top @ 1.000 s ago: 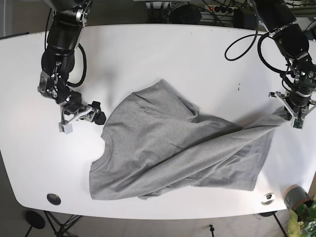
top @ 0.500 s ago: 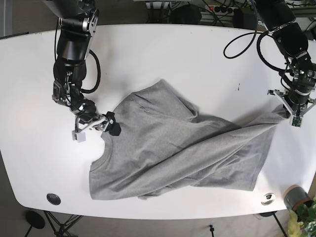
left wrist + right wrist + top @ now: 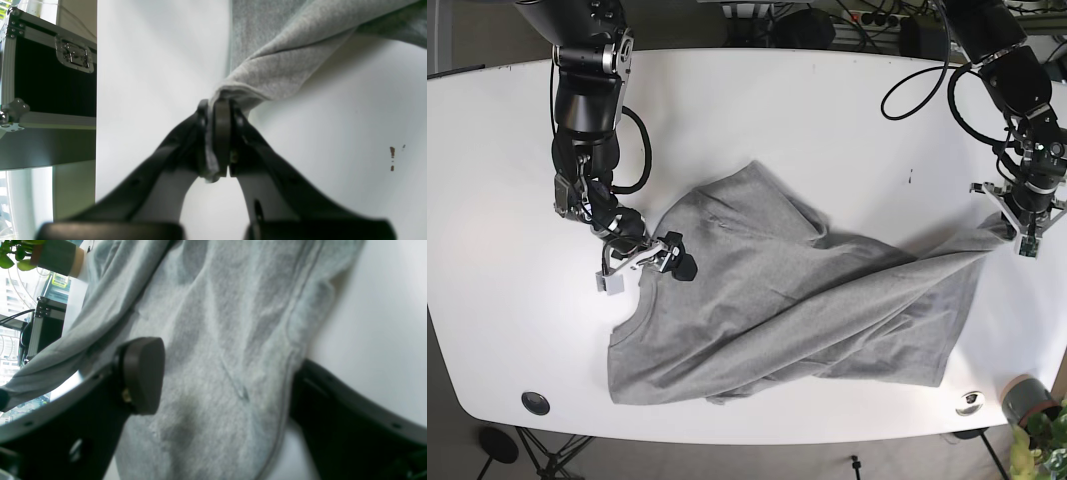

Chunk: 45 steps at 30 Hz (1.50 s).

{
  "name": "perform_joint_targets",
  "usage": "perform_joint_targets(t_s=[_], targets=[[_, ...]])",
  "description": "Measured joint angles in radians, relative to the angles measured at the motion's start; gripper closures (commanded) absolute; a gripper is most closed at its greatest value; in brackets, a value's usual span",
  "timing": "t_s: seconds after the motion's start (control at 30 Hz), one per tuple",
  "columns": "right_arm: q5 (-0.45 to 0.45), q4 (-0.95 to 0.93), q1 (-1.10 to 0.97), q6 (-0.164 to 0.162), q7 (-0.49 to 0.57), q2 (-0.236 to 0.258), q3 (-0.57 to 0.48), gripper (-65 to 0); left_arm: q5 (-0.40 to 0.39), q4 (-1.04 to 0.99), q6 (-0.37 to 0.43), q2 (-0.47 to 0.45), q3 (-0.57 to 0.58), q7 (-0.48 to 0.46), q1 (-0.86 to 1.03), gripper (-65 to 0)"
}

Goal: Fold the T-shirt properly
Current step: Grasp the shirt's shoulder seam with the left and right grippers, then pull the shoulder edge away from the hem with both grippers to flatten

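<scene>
- T-shirt: grey, soft knit with a faint fleck, lying crumpled on the white table. One corner is drawn out into a taut ridge toward my left gripper.
- I see the left gripper's fingers pressed together on that corner. The cloth bunches just ahead of the tips and a thin edge of it runs down between the pads. How much fabric sits deeper in the clamp I cannot make out.
- My right gripper is spread wide at the shirt's other side, near the collar edge. In its wrist view one rounded dark pad hovers over wrinkled cloth, and the other finger lies past the hemmed edge, over bare table. Whether either pad touches the fabric I cannot tell.
- Both wrist views cut off most of the shirt, so only the base view shows its outline.
- A black case with metal corners lies off to one side of the left fingers, partly out of frame.
- A potted plant sits at the table's corner, cropped.
</scene>
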Motion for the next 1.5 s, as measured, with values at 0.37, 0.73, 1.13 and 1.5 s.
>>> perform_joint_targets(t_s=[0.37,0.73,1.13,1.5], targets=[[-0.035,-0.009,-0.011,-0.027,0.027,0.007,-0.005,-1.7,0.000,0.000,0.000,0.000,0.001,0.000,0.000,0.0],[-0.035,-0.008,-0.014,-0.027,0.027,0.008,-0.006,-1.9,0.000,0.000,0.000,0.000,0.001,0.000,0.000,0.0],[-0.046,0.121,-0.082,-0.042,-0.027,0.011,-0.006,-1.9,0.000,0.000,0.000,0.000,0.001,0.000,0.000,0.0],[-0.042,0.444,-0.229,-0.124,-0.131,0.014,0.011,-1.9,0.000,0.000,0.000,0.001,0.002,0.000,0.002,0.0]])
